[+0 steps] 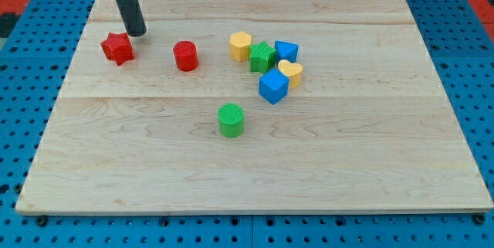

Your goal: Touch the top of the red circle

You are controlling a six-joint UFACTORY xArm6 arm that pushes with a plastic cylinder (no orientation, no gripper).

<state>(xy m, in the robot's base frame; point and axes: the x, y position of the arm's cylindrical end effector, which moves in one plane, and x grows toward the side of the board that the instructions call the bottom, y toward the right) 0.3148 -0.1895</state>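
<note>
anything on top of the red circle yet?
No. The red circle has a bare top; nothing rests on it. My tip sits on the board toward the view's left, just above-right of the red star. Nothing covers the circle.

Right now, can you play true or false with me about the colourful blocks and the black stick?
1. My tip is touching the red circle. False: it sits up and to the view's left of the circle, with bare board between them, right beside the red star.
2. The green circle stands alone. True: it sits apart, below the other blocks.
3. There are three red blocks. False: only two, the star and the circle.
4. A green block sits in the cluster on the view's right of the red circle. True: yellow and blue blocks crowd round it.
5. The red circle is left of the red star. False: it is to the star's right.
</note>
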